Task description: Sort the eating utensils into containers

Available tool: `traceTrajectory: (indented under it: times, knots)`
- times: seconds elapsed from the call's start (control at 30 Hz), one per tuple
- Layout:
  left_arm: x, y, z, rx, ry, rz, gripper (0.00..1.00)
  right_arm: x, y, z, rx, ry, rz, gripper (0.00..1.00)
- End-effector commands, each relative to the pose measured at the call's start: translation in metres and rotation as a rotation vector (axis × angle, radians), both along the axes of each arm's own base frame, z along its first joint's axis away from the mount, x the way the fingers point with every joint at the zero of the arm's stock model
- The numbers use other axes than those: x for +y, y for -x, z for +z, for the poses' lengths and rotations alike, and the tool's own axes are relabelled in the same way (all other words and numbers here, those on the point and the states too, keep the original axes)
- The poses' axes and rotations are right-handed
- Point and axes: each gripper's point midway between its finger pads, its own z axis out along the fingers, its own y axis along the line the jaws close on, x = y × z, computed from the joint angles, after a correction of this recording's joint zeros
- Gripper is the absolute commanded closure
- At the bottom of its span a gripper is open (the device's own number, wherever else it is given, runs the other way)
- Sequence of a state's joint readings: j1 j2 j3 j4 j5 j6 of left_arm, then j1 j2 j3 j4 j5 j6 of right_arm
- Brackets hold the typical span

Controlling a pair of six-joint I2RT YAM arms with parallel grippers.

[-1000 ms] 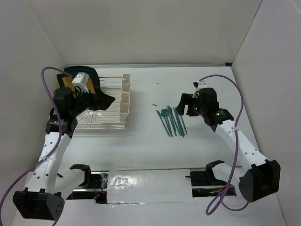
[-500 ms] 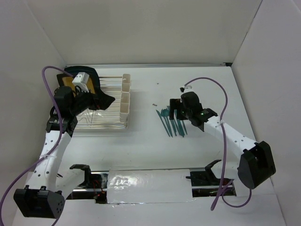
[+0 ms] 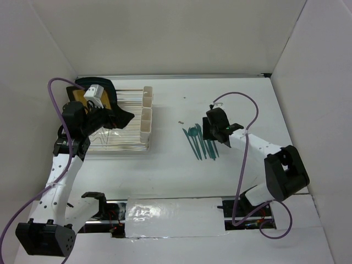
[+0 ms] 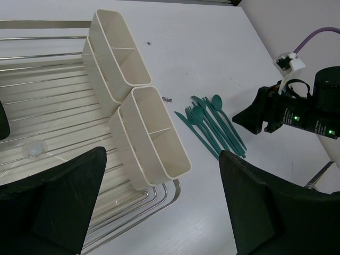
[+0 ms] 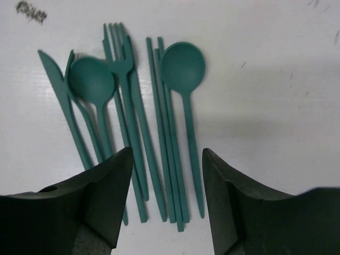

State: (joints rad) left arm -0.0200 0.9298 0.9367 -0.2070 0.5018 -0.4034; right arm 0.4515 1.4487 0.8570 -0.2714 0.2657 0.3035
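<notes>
Here, the white table (image 3: 247,99) fills the overhead view, with the wire dish rack (image 3: 110,144) at centre left. Two cream-white containers (image 4: 154,141) stand in line along the rack's right edge, each divided into compartments, and all of these look empty. The left gripper (image 4: 162,156) hangs above the rack with its jaws spread wide, holding nothing. The right gripper (image 5: 166,159) is lowered just right of centre in the overhead view, with its jaws parted and nothing clamped. Between and ahead of its fingers (image 5: 111,180) lie the teal eating utensils (image 3: 201,142), flat on the table and well apart from the containers. In the right wrist view they run roughly parallel. A knife (image 5: 58,106) lies at far left, then a spoon (image 5: 91,79), a fork (image 5: 121,58), two or three slim handles (image 5: 159,133) packed close together, and a second spoon (image 5: 183,66) at right. The step in hand appears to be the first pick. Several handles sit inside the gap, so closing here would likely gather more than one piece. Shifting sideways so that one outer handle, such as the right spoon's, lies alone between the pads should give a cleaner grasp. The fingertips need to come right down to the table, since the handles are thin and flat.
</notes>
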Motion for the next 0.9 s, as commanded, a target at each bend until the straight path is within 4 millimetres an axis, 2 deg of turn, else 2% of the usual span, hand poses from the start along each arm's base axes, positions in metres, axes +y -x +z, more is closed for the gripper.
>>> traceTrajectory:
  times: [0.0,0.03,0.07,0.1,0.13,0.23,0.27,0.3,0.47,0.5,0.53,0.63,0.67,0.8,0.87]
  knots:
    - [-0.003,-0.003,0.016,-0.048,0.019,-0.024,0.0,-0.005,-0.022,0.005,-0.069,-0.023,-0.025,0.44]
    - [-0.003,-0.003,0.016,-0.048,0.019,-0.024,0.0,-0.004,-0.021,0.005,-0.066,-0.029,-0.019,0.44]
    - [-0.003,-0.003,0.017,-0.05,0.018,-0.026,0.0,-0.007,-0.021,-0.004,-0.048,-0.02,-0.027,0.44]
    - [-0.003,-0.003,0.016,-0.045,0.02,-0.025,0.0,-0.01,-0.024,-0.003,-0.058,-0.024,-0.036,0.46]
    - [-0.004,-0.003,0.018,-0.049,0.021,-0.031,0.0,-0.011,-0.02,-0.015,-0.024,-0.018,-0.031,0.47]
    - [-0.004,-0.004,0.014,-0.039,0.019,-0.029,0.0,-0.012,-0.023,-0.026,-0.003,-0.027,-0.025,0.49]
    - [-0.003,-0.005,0.015,-0.039,0.019,-0.027,0.0,-0.013,-0.022,-0.038,0.028,-0.016,-0.029,0.49]
    - [-0.004,-0.005,0.015,-0.041,0.019,-0.028,0.0,-0.014,-0.024,-0.036,0.017,-0.021,-0.034,0.49]
    - [-0.005,-0.007,0.01,-0.023,0.02,-0.039,0.0,-0.018,-0.025,-0.055,0.055,0.014,-0.052,0.52]
    - [-0.005,-0.007,0.011,-0.025,0.02,-0.039,0.0,-0.019,-0.03,-0.051,0.04,0.02,-0.06,0.53]
    - [-0.005,-0.008,0.011,-0.024,0.019,-0.039,0.0,-0.022,-0.029,-0.058,0.054,0.032,-0.074,0.54]
    - [-0.006,-0.008,0.009,-0.017,0.019,-0.043,0.0,-0.027,-0.03,-0.065,0.066,0.039,-0.097,0.63]
    - [-0.006,-0.008,0.009,-0.018,0.02,-0.044,0.0,-0.029,-0.03,-0.067,0.07,0.04,-0.102,0.71]
    - [-0.007,-0.009,0.007,-0.01,0.023,-0.051,0.0,-0.037,-0.032,-0.074,0.102,0.022,-0.132,0.79]
    - [-0.007,-0.009,0.008,-0.011,0.022,-0.054,0.0,-0.033,-0.031,-0.074,0.109,0.005,-0.113,0.9]
